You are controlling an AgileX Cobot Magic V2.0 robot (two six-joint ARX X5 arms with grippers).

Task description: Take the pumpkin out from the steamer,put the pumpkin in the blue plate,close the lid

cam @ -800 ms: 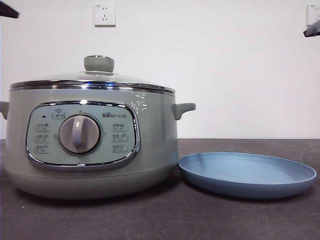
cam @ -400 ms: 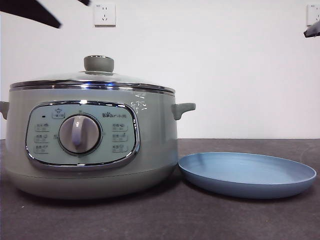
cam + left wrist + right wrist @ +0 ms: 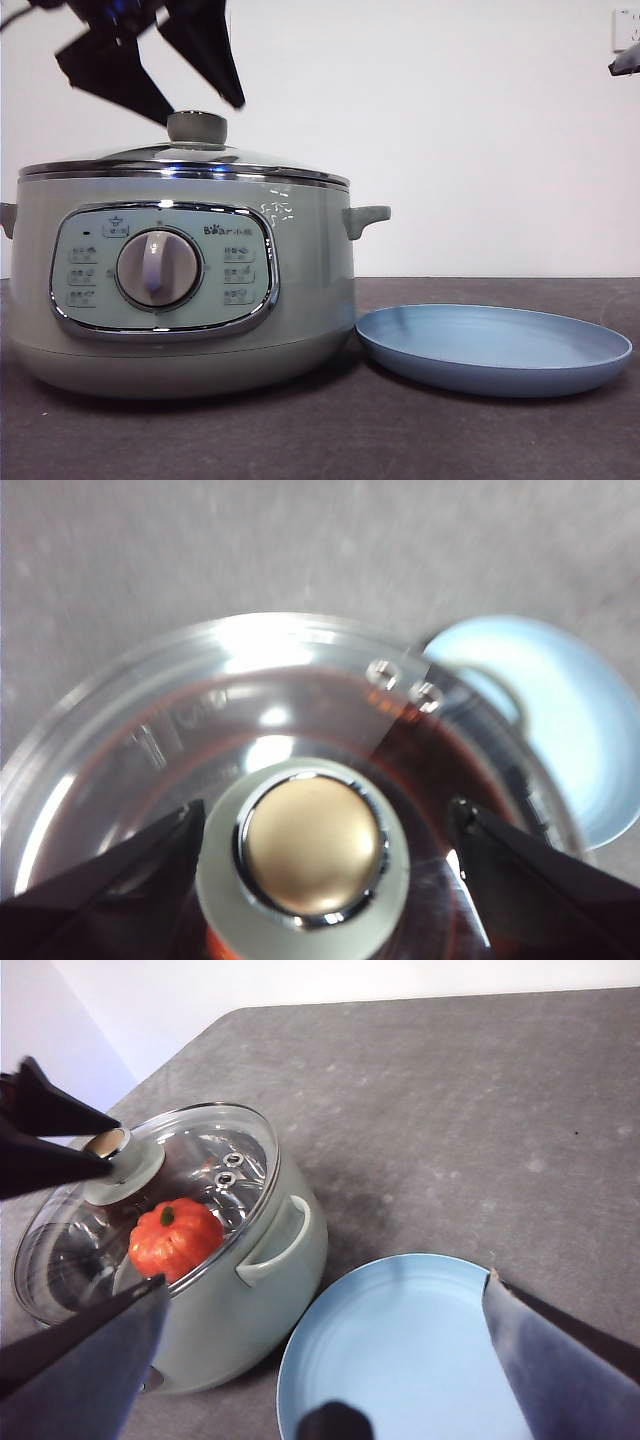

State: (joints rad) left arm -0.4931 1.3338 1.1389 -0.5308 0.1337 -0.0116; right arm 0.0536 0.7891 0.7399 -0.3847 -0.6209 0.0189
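Jaws of the left tool [image 3: 205, 112] are spread wide on either side of the knob [image 3: 312, 848] of the lid [image 3: 185, 160], not touching it. Below the tool, the lid sits closed on the steamer [image 3: 180, 290], and the pumpkin [image 3: 176, 1237] shows through the glass, inside the pot. Off to the side of that tool, the blue plate [image 3: 495, 350] lies bare on the tabletop [image 3: 480, 1110], just beside the steamer. High above the plate, the right tool [image 3: 325, 1360] hangs with jaws spread.

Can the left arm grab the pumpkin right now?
Probably not. The lid sits shut on the steamer over the pumpkin. The left gripper, jaws open, flanks the lid's knob.
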